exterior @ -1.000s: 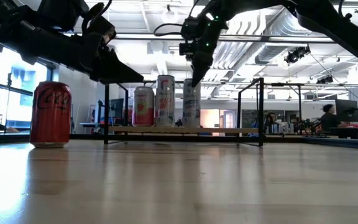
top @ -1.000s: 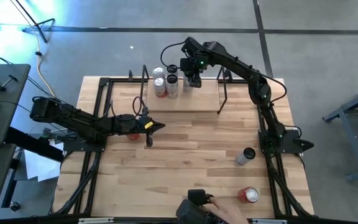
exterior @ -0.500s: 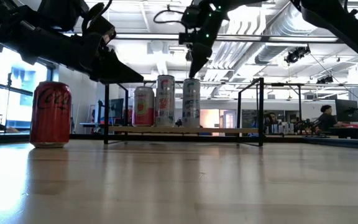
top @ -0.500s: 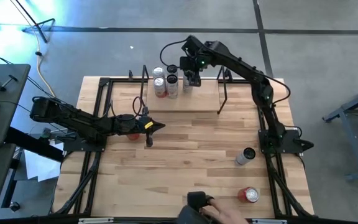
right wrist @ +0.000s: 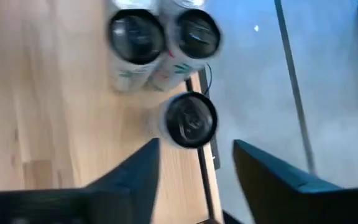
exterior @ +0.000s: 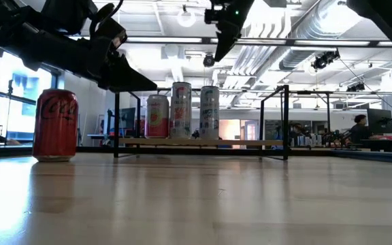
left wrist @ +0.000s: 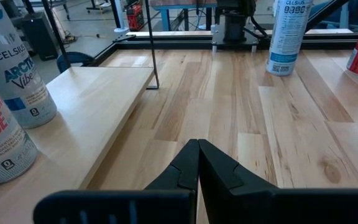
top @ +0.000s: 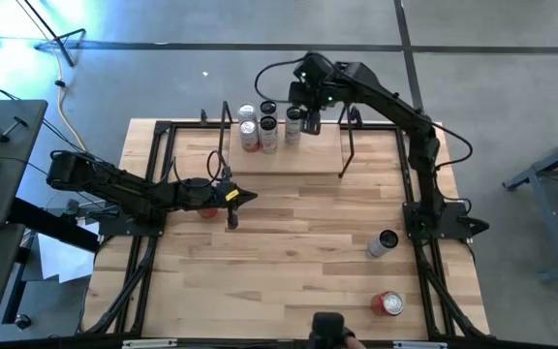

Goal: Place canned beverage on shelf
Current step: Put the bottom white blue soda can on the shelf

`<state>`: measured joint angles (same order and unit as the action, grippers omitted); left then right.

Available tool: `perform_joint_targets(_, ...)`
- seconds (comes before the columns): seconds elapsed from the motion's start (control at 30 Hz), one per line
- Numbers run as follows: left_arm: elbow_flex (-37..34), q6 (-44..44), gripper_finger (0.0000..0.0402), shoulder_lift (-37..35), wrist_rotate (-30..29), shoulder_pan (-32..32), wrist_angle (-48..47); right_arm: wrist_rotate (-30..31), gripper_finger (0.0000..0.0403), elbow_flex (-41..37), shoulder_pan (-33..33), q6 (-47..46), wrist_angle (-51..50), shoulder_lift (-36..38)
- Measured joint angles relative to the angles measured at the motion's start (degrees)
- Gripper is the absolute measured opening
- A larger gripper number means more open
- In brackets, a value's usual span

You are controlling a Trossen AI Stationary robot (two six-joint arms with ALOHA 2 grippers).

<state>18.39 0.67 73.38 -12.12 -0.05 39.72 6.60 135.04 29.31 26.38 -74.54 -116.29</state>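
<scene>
The shelf (top: 284, 160) stands at the table's far side, and several tall cans rest upright on its left half. The rightmost of them (exterior: 209, 112) shows from above in the right wrist view (right wrist: 191, 119). High above this can, a little toward the table's right, hangs my right gripper (right wrist: 194, 165), slanting down, open, with nothing between its fingers. My left gripper (left wrist: 197, 146) is shut and holds nothing, low over the table's middle left (top: 245, 198). A red cola can (exterior: 55, 124) stands on the table beside the left arm.
A white can (top: 384, 242) stands upright near the table's right edge, and a red can (top: 391, 303) stands nearer the front right corner. The shelf's black uprights (top: 347, 145) rise at both ends. A dark object (top: 327, 328) shows at the near edge.
My right gripper has risen from around the top of the rightmost can on the shelf and drawn slightly toward the table's right. The can stays standing on the shelf. A person's hand at the near edge has pulled back.
</scene>
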Motion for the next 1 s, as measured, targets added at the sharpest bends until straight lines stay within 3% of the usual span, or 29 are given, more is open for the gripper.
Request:
perform_joint_targets(0.2,0.0,0.0,0.0,0.0,0.0,0.0,-0.02,-1.58,0.0036,-4.99,0.49,-2.45,0.95,-0.12)
perform_joint_targets(0.27,0.0,0.0,0.0,-0.02,0.0,0.01,-0.02,-1.73,0.0011,-7.44,-0.09,-3.29,1.55,-0.06)
perform_joint_targets(0.4,0.02,0.26,0.0,0.0,0.0,0.02,-0.07,-0.34,0.0013,-16.29,-1.42,-5.92,8.62,3.38)
perform_joint_targets(0.77,0.02,0.28,0.0001,0.0,0.0,0.02,0.01,2.07,0.0001,-58.15,-3.21,-14.86,45.93,22.76)
perform_joint_targets(1.0,0.02,0.01,0.0001,0.0,0.0,0.02,0.44,1.62,0.0,-72.77,-1.87,-16.34,63.88,23.27)
